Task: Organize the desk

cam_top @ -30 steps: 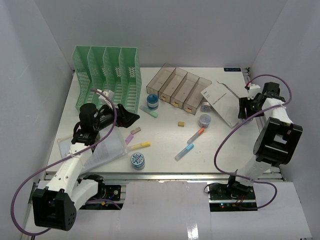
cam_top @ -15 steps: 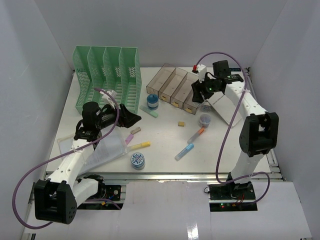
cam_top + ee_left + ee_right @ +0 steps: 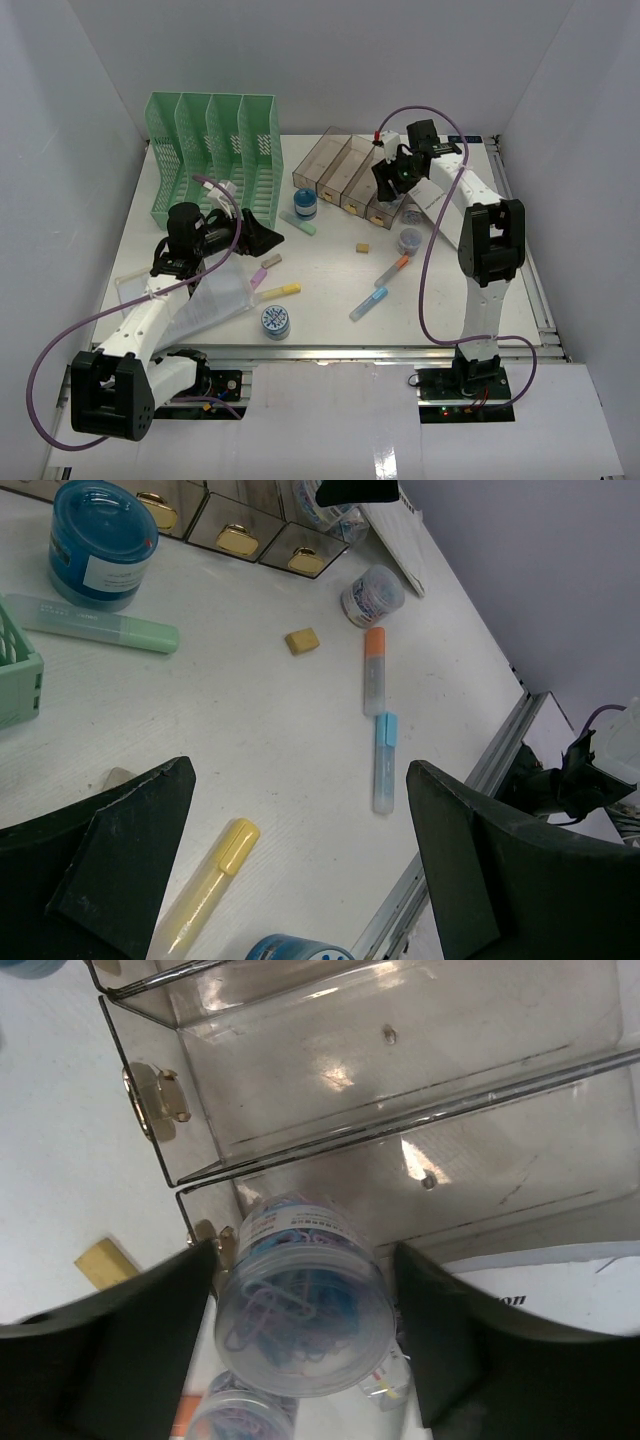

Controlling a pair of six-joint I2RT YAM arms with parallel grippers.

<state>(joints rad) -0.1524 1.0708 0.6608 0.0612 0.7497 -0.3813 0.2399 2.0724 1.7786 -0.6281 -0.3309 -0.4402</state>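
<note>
The desk [image 3: 330, 270] is a white tabletop with an aluminium rail along the front. My right gripper [image 3: 392, 180] is opening around a clear jar of paper clips [image 3: 305, 1300], at the front end of the clear four-compartment tray [image 3: 345, 170], over its right side. In the right wrist view both fingers [image 3: 150, 1330] flank the jar. My left gripper [image 3: 255, 235] is open and empty, high over the desk in front of the green file rack [image 3: 215, 150]. In the left wrist view my left gripper [image 3: 300, 780] frames bare desk beside a yellow highlighter [image 3: 205, 890].
On the desk lie a blue jar [image 3: 304, 205], a green highlighter [image 3: 300, 222], a tan eraser [image 3: 362, 246], a second paper clip jar [image 3: 409, 239], orange [image 3: 393, 268], blue [image 3: 368, 303] and pink [image 3: 266, 267] markers, a blue tub [image 3: 275, 321], a clear folder [image 3: 215, 295] and a white booklet [image 3: 430, 195].
</note>
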